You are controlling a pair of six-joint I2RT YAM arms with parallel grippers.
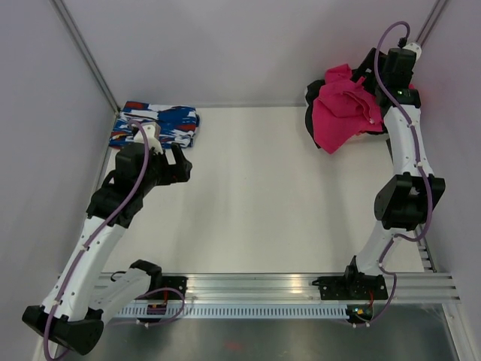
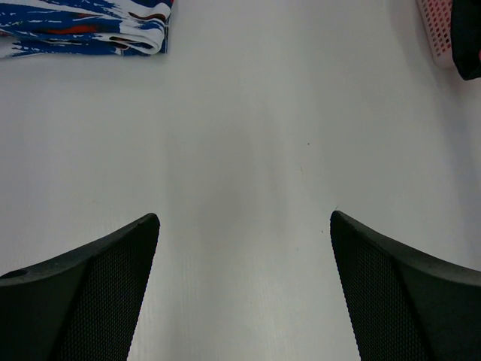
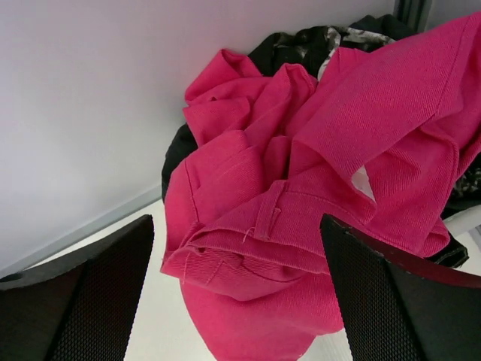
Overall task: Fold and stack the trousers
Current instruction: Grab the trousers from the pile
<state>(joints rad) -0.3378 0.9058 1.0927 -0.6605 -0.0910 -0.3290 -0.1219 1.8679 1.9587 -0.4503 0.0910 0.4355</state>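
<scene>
The magenta-pink trousers [image 1: 342,109] lie crumpled in a heap at the far right corner, on top of black clothes [image 1: 311,113]. In the right wrist view the trousers [image 3: 301,195] fill the middle, with the waistband and a belt loop facing the camera. My right gripper [image 1: 373,77] hangs over the heap; its jaws [image 3: 237,226] stand wide open with the waistband between and just beyond the fingertips, gripping nothing. My left gripper [image 1: 180,167] is open and empty [image 2: 244,216] above bare white table.
A folded blue, white and red patterned garment [image 1: 156,125] lies at the far left, just behind my left gripper; it also shows in the left wrist view [image 2: 83,26]. A pink perforated container [image 2: 437,30] sits at the far right. White walls close in the table [image 1: 263,195].
</scene>
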